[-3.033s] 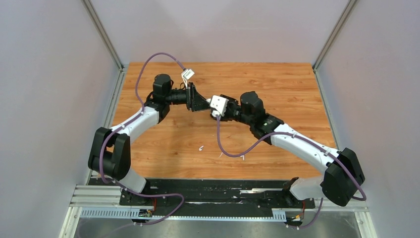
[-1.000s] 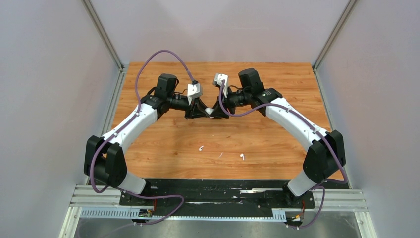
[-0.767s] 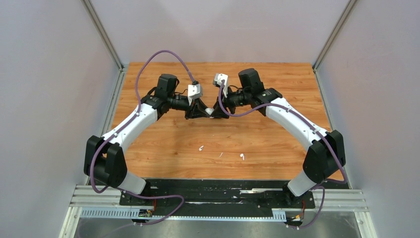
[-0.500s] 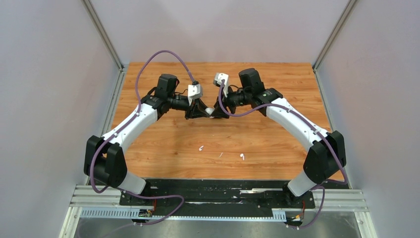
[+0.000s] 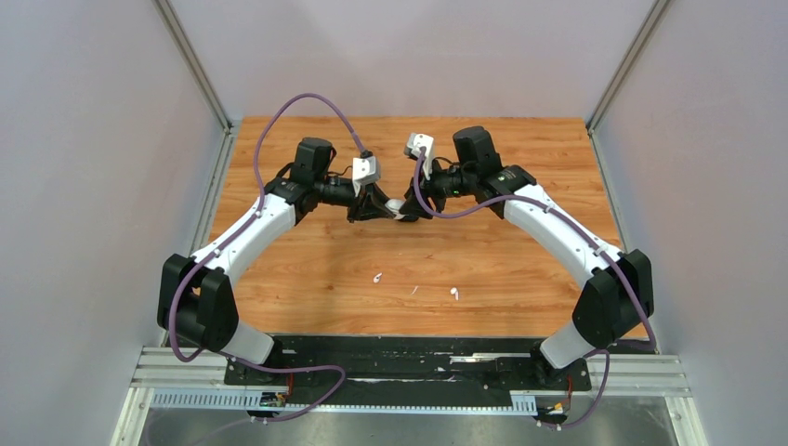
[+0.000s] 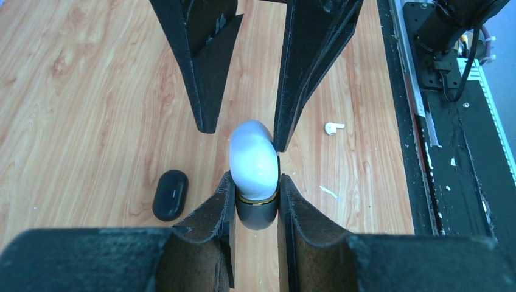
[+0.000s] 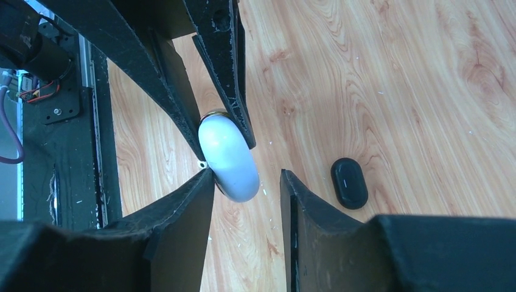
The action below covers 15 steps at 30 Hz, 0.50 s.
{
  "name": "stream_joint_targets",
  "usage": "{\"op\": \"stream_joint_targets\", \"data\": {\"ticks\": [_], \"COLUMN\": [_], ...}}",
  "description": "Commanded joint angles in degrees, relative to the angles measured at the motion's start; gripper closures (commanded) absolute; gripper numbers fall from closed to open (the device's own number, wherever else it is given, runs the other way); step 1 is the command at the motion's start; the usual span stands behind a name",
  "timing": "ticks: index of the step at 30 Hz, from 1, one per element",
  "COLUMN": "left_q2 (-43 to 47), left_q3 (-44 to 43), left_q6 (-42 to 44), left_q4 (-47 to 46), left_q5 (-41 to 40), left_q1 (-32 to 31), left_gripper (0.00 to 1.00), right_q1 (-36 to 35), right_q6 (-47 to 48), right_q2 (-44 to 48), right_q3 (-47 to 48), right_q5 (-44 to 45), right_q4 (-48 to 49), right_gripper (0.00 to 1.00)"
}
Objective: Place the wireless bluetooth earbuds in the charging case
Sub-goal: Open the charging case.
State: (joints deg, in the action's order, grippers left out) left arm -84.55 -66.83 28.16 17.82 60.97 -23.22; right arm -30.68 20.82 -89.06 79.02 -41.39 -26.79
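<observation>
The charging case (image 6: 254, 167) has a white domed top, a gold ring and a dark base. My left gripper (image 6: 254, 185) is shut on its dark base and holds it above the table. My right gripper (image 7: 247, 176) is open around the white end (image 7: 230, 159), with one finger against it and the other apart. In the top view the left gripper (image 5: 379, 210), the case (image 5: 396, 205) and the right gripper (image 5: 410, 208) meet mid-table. Two white earbuds (image 5: 377, 277) (image 5: 454, 294) lie on the wood nearer the bases. One earbud shows in the left wrist view (image 6: 333, 128).
A black oval piece (image 6: 170, 194) lies flat on the wood under the grippers and also shows in the right wrist view (image 7: 349, 182). A thin white fleck (image 5: 414, 290) lies between the earbuds. The black base rail (image 5: 409, 358) runs along the near edge.
Since three seconds ago both wrists have turned and the right arm has swung toward the back. In the last second the right wrist shifted slightly right; the case stays in the left gripper.
</observation>
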Motion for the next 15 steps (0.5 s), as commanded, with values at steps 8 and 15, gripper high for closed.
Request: {"op": "stream_joint_targets", "data": {"ticks": [8, 15], "left_q2": [0.01, -0.02], "left_q3": [-0.46, 0.12], "left_q6": [-2.77, -4.72], "left_q4": [1.83, 0.58], "left_q5": [5.35, 5.74], "left_q1": [-1.56, -1.49], "left_gripper": [1.0, 1.0], "right_q1": [1.9, 1.94], "right_q6": [-2.39, -3.01], "right_q2": [2.3, 2.84], "right_q3": [1.39, 0.69], "right_q5": [9.01, 10.19], "right_q4": [9.75, 10.54], "right_gripper": [0.61, 0.62]}}
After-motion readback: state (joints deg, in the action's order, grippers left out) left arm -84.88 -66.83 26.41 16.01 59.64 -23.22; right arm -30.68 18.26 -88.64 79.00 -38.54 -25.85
